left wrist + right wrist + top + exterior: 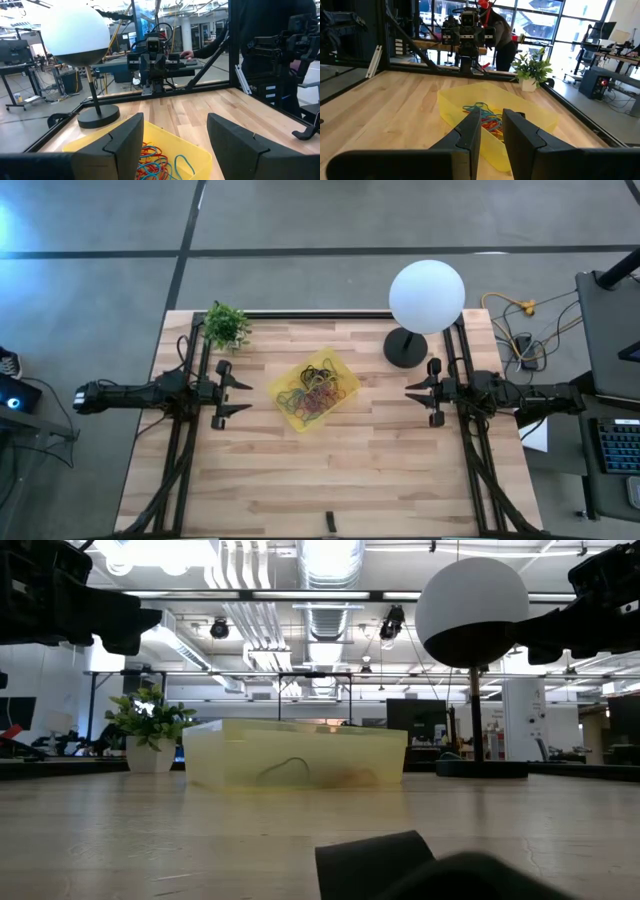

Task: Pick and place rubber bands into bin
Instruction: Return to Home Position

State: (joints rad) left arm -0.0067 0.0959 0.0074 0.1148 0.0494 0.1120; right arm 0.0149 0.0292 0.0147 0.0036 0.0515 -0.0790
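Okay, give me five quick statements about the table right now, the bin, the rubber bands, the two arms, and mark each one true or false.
1. The rubber bands lie in the yellow bin. True.
2. The left pincer grips a rubber band. False: it is open and empty, beside the bin.
3. The right pincer reaches into the bin. False: it is open, beside the bin and apart from it.
4. The lamp stands on the right arm's side of the table. True.
5. The plant sits in the bin. False: it stands near a table corner on the left arm's side.
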